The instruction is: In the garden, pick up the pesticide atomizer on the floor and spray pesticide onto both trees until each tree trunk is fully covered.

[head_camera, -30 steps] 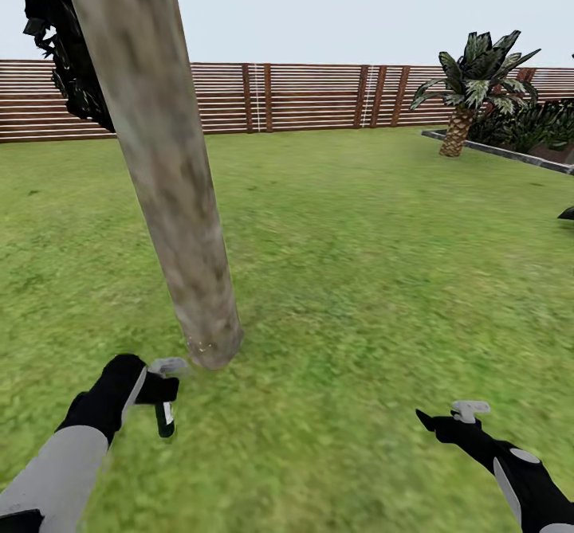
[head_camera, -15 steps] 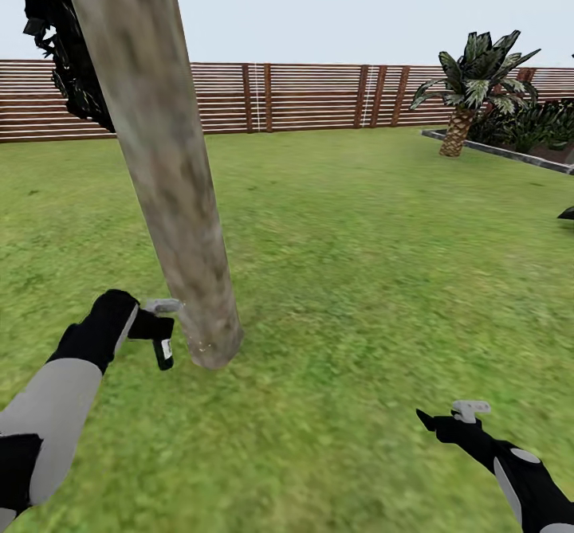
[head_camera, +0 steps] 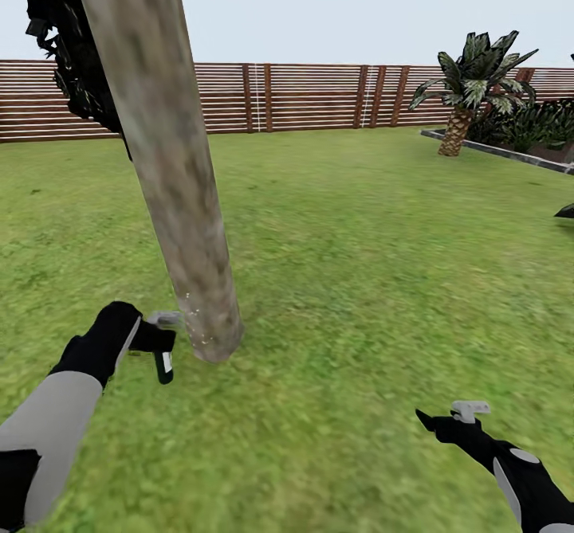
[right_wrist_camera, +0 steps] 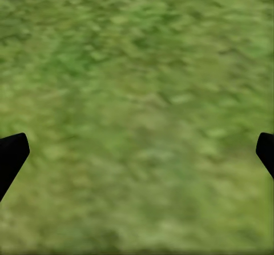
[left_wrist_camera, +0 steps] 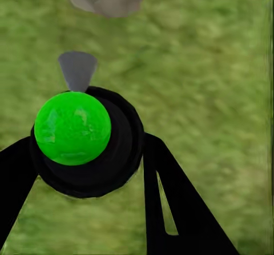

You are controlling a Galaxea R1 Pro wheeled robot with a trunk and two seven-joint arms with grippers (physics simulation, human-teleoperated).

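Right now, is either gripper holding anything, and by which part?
The left gripper holds the pesticide atomizer by its round black body, fingers on either side. The right gripper is open over grass.

It was a garden: a green lawn (head_camera: 359,262) ran back to a brown fence (head_camera: 303,96) of horizontal slats under an open grey sky, with a leaning tree trunk (head_camera: 171,166) nearby, a short palm (head_camera: 470,87) and a raised planting bed (head_camera: 502,150) at the far right.
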